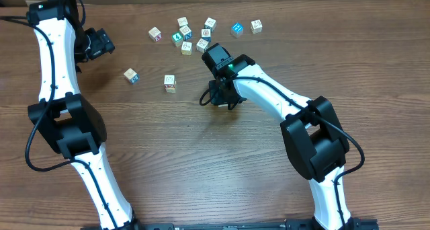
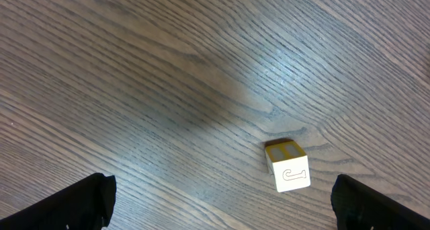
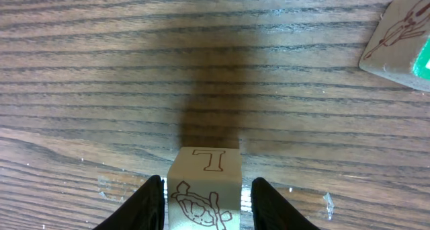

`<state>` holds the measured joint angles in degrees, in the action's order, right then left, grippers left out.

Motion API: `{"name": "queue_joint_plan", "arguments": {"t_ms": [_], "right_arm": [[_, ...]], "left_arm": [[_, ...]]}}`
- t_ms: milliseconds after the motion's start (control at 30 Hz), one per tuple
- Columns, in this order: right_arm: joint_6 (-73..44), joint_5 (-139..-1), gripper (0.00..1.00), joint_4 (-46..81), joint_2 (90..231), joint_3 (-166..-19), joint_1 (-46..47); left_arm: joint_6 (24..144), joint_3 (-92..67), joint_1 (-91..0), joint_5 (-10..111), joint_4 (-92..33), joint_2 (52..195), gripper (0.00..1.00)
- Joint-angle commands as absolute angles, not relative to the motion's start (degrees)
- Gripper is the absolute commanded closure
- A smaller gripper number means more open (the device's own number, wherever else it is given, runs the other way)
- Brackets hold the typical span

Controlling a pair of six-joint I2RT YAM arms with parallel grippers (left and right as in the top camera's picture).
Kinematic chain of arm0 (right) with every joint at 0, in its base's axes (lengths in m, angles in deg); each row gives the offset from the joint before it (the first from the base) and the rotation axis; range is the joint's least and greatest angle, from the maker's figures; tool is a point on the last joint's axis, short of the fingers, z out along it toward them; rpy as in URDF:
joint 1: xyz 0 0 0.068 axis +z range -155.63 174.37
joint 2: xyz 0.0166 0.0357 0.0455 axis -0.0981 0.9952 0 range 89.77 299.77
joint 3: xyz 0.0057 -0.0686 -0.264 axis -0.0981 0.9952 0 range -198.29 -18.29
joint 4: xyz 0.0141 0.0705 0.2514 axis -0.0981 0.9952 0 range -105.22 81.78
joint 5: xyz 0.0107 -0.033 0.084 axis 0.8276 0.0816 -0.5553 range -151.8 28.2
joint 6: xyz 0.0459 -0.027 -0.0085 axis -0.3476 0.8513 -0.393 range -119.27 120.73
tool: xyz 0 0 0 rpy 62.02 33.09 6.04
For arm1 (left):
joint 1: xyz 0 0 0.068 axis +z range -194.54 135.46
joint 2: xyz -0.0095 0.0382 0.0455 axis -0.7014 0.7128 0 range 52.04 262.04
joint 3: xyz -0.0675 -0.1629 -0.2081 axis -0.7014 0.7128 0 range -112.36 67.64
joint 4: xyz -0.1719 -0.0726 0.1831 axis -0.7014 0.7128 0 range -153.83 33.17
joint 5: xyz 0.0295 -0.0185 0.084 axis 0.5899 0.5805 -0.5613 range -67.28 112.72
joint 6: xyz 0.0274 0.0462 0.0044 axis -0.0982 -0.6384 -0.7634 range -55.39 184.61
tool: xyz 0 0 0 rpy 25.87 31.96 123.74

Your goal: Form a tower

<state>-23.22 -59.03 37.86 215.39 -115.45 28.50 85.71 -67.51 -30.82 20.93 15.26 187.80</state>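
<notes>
My right gripper (image 1: 216,95) points down at the table's middle and hides what is under it from overhead. In the right wrist view a pale wooden cube (image 3: 203,189) with a brown T and a turtle sits between the right gripper's (image 3: 205,204) fingers. A thin gap shows on each side, so the jaws are open around it. No tower is visible. One cube (image 1: 170,83) looks a little taller than the rest, and I cannot tell whether it is stacked. My left gripper (image 1: 101,43) hangs wide open at the far left, above a cube marked J (image 2: 289,167).
Several loose cubes (image 1: 187,35) lie scattered along the table's far side, two more (image 1: 237,29) to their right. Two cubes lie left of centre. Another cube with a green face (image 3: 403,38) shows at the right wrist view's top right.
</notes>
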Motion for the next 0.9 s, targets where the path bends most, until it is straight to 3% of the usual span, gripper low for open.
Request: {"name": "queue_joint_plan", "arguments": {"t_ms": [0, 433, 667, 867], "right_arm": [[-23.3, -59.36, 0.61, 37.56, 213.88, -114.97, 28.48], [-23.3, -59.38, 0.62, 37.56, 213.88, -114.97, 28.48], [-23.3, -59.36, 0.56, 37.56, 213.88, -114.97, 28.48], [-23.3, -59.36, 0.56, 37.6, 213.88, -114.97, 28.48]], "left_arm": [[86.94, -68.53, -30.85, 20.8, 15.19, 186.71, 0.0], [86.94, -68.53, -30.85, 20.8, 15.19, 186.71, 0.01], [86.94, -68.53, -30.85, 20.8, 15.19, 186.71, 0.0], [86.94, -68.53, -30.85, 20.8, 15.19, 186.71, 0.01]]}}
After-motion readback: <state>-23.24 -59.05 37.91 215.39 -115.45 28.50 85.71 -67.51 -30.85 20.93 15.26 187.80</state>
